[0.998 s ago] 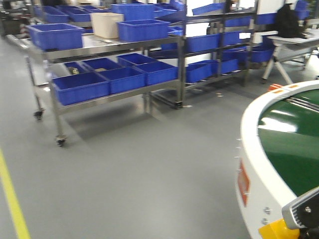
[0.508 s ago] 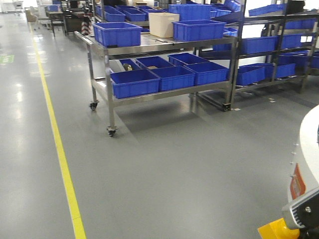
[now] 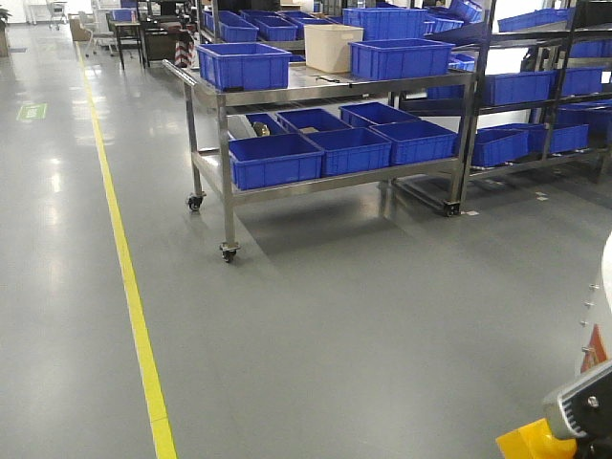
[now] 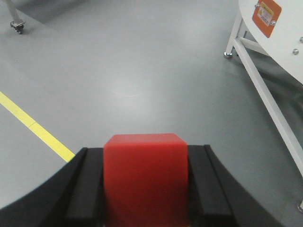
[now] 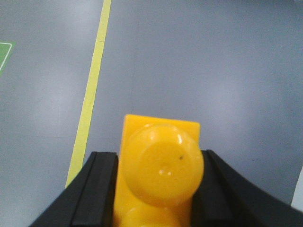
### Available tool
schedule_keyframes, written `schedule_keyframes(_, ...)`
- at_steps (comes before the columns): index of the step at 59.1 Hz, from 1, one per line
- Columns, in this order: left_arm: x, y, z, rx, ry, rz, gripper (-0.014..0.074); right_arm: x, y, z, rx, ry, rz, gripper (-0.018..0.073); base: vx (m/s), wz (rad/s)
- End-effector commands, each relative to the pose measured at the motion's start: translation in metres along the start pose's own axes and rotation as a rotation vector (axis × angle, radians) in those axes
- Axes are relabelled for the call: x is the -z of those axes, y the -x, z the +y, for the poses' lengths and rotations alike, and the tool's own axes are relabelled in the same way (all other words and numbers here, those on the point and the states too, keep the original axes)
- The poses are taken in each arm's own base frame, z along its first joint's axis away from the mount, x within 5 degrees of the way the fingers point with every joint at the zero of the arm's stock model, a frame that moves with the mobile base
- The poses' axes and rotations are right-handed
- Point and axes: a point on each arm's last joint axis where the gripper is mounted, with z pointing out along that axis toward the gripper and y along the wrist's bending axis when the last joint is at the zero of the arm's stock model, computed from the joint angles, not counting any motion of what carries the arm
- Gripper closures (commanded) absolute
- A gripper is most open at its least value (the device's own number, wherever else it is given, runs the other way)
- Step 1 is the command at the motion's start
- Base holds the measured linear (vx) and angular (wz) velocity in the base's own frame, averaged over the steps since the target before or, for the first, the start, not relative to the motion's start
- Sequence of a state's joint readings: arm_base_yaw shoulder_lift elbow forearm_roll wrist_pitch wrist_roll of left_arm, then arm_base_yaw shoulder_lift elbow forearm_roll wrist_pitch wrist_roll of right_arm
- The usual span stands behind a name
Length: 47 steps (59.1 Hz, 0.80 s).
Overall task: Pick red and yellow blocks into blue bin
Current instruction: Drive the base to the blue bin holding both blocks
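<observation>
Red cube [image 4: 144, 179]: plain, upright, clamped between left gripper [image 4: 145, 201] pads, near.
Yellow brick [image 5: 160, 172]: round studs showing, clamped in right gripper [image 5: 157, 194], near.

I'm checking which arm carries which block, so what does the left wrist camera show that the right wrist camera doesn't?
Only the left wrist view: a small plain red cube clamped in the left gripper, a white metal frame leg below an orange label, and a caster wheel at top left.

Only the right wrist view: a yellow studded toy brick clamped in the right gripper, and a green floor marking at the left edge.

Both: grey floor and a yellow floor line.
</observation>
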<state>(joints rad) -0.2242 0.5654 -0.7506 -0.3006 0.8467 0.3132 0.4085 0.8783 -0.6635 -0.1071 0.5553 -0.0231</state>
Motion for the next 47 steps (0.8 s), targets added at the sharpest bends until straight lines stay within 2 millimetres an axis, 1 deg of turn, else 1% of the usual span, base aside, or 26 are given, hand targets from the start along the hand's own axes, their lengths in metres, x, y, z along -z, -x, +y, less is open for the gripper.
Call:
schedule_keyframes(1,0.0052,0.0125,-0.0004,0.011,0.003,-0.094,0.028,0.0076,0.0143,-0.002,0.014,-0.013,-0.105,0.0315,0.09,0.04)
schedule_keyframes(27,0.0052,0.0126,-0.0005,0.011,0.002,-0.094,0.028,0.0076,0.0143,-0.002,0.014,-0.013,-0.105,0.0315,0.15,0.16)
schedule_keyframes(47,0.0052,0.0126,-0.0005,0.011,0.002,-0.094,0.028,0.0076,0.0144,-0.002,0.014,-0.013,-0.105,0.0315,0.25,0.0)
